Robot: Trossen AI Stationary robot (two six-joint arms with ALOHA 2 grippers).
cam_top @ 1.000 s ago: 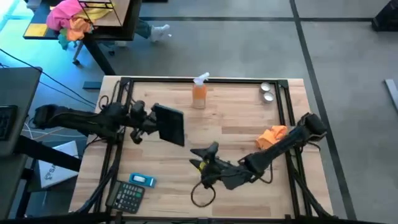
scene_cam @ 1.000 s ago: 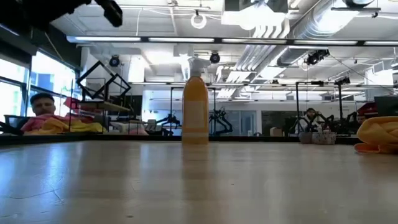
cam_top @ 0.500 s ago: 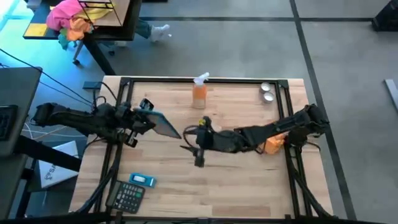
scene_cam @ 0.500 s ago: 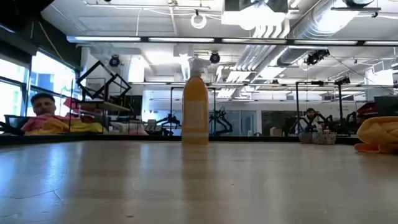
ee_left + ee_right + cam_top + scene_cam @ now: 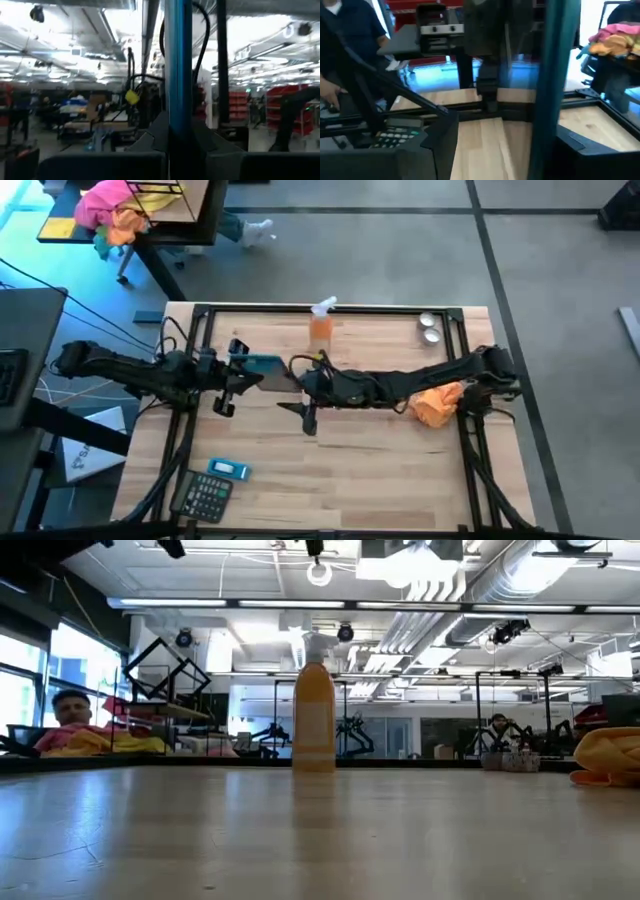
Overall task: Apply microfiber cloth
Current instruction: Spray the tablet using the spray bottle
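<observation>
Wooden desk (image 5: 400, 450) carries both arms meeting at its centre: left gripper (image 5: 262, 372) fingers clamped on a phone (image 5: 262, 366), right gripper (image 5: 300, 380) fingers open around its other edge. Microfiber cloth (image 5: 436, 404) lies crumpled at three o'clock; a spray bottle (image 5: 321, 330) stands at twelve.

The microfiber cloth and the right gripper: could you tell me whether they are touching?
Apart. The high view shows the right gripper at mid-table by the phone, with bare wood between it and the microfiber cloth.
</observation>
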